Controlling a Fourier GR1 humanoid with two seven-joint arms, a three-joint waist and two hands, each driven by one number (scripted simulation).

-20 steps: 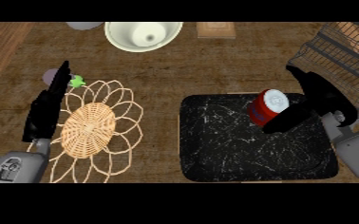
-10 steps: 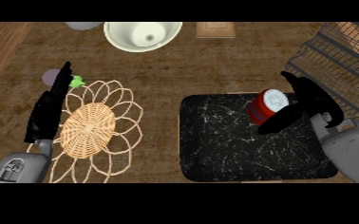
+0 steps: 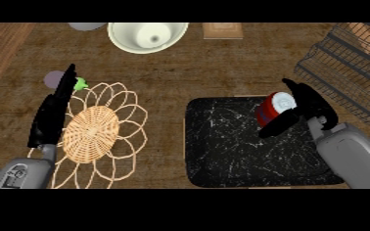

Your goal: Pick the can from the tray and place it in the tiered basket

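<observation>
While the left robot hand (image 3: pixel 52 112) rests with straight fingers, the right robot hand (image 3: pixel 307 106) closes in, still open, on the red can (image 3: pixel 274 108) standing on the tray (image 3: pixel 231 151).

No text, label, brand, number or sign can be read anywhere in the view; the can (image 3: pixel 275 108) is red with a pale top and shows no legible print on its side; the black tray (image 3: pixel 239 151) carries only white marbled streaks, not letters; the small brown card (image 3: pixel 222 30) lying on the worktop (image 3: pixel 180 78) near the top edge has a faint pattern, too blurred to tell if it is writing.
</observation>
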